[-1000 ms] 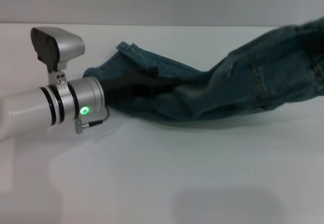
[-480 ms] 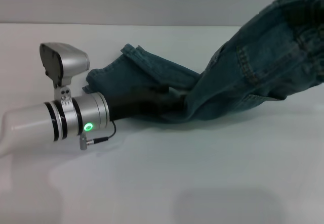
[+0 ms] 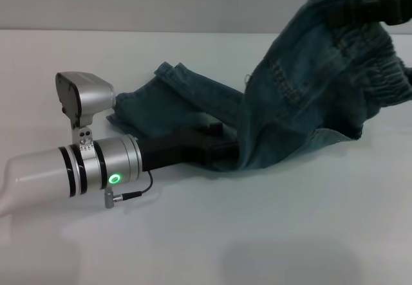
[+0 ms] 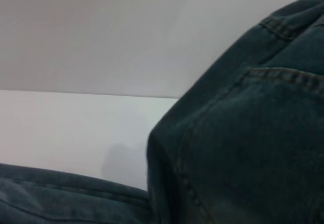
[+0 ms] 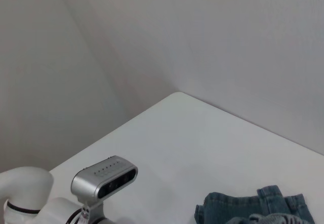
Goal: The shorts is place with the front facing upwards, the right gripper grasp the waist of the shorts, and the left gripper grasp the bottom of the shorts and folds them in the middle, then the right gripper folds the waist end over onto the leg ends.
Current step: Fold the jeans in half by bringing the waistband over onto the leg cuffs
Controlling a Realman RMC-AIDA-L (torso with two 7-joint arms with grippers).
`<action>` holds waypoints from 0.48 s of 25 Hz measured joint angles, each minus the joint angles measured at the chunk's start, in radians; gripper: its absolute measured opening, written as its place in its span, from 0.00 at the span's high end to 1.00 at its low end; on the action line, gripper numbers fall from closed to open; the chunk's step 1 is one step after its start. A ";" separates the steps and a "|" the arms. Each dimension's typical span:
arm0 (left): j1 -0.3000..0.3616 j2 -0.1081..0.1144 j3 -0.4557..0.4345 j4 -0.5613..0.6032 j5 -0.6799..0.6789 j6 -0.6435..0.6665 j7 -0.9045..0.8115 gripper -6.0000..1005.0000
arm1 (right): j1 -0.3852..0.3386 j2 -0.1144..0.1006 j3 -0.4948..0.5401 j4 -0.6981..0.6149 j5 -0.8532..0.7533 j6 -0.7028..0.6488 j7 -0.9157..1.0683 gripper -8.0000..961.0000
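Folding: the right gripper (image 3: 386, 5) is clamping the waist (image 3: 380, 73), raised above the table's far right.
Shorts (image 3: 290, 98): soft, heavy denim, draping; the gathered band is offering the best hold.
Left gripper (image 3: 222, 148): lying mid-table, tips buried under denim; grip is impossible to tell.
Hems (image 3: 161, 73): lying flat toward the far edge.
Table (image 3: 257, 233): white, smooth, beside pale walls.

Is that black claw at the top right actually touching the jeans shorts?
Touching. In the head view the right gripper meets the ruffled waist of the shorts and holds that end raised above the table, no gap showing.
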 joint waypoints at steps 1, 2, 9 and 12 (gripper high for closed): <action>-0.001 0.000 0.000 -0.002 0.000 0.003 0.001 0.19 | 0.003 0.000 -0.007 0.008 0.000 0.010 -0.001 0.94; -0.001 0.000 0.000 -0.004 0.000 0.007 0.001 0.19 | 0.008 0.000 -0.016 0.019 0.000 0.020 -0.002 0.94; 0.003 -0.001 0.003 -0.019 0.005 0.039 0.002 0.19 | 0.049 0.000 -0.057 0.089 0.002 0.065 -0.015 0.94; -0.001 -0.001 0.005 -0.036 0.008 0.042 0.002 0.19 | 0.067 0.000 -0.069 0.105 0.002 0.074 -0.016 0.94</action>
